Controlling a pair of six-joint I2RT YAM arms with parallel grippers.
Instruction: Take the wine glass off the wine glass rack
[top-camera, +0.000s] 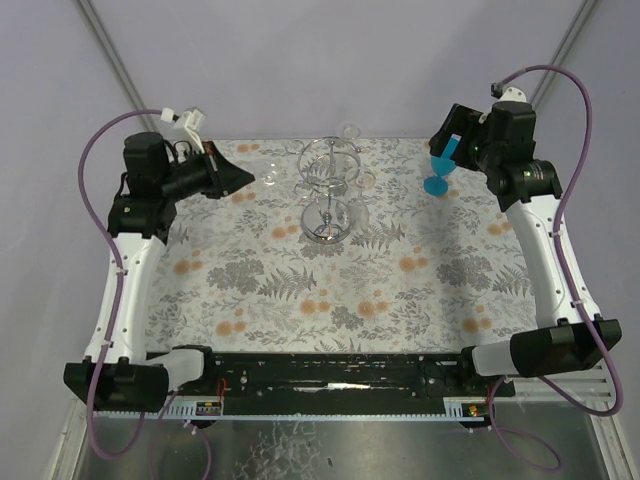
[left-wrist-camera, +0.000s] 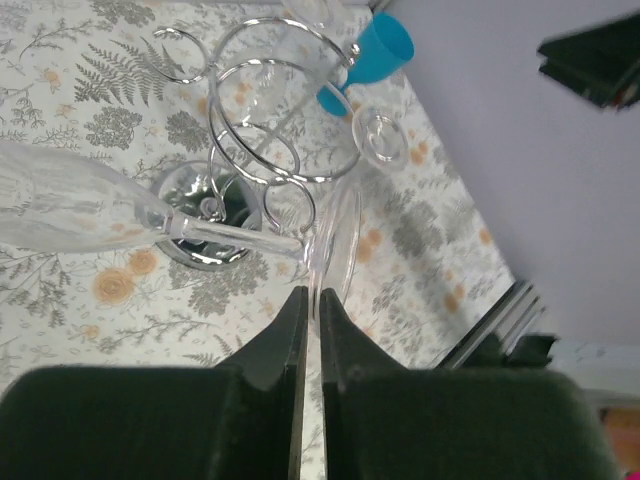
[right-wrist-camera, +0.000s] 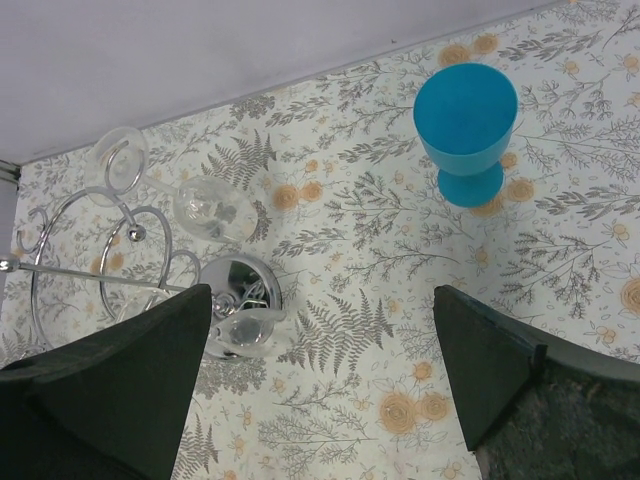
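The chrome wine glass rack (top-camera: 328, 185) stands at the table's back middle, its looped rings (left-wrist-camera: 265, 150) above a round base (left-wrist-camera: 200, 240). My left gripper (left-wrist-camera: 312, 292) (top-camera: 247, 178) is shut on the foot rim of a clear wine glass (left-wrist-camera: 335, 240). That glass lies level, its stem running left to the bowl (left-wrist-camera: 60, 205), close beside the rings. Whether it touches them I cannot tell. Another wine glass (right-wrist-camera: 213, 208) hangs on the rack. My right gripper (right-wrist-camera: 320, 370) (top-camera: 450, 142) is open and holds nothing, over the back right of the table.
A blue goblet (top-camera: 437, 178) (right-wrist-camera: 465, 125) stands upright at the back right, under my right arm. A further clear glass bowl (right-wrist-camera: 245, 330) shows by the rack's base. The floral cloth (top-camera: 330, 290) covers the table, with a grey wall behind.
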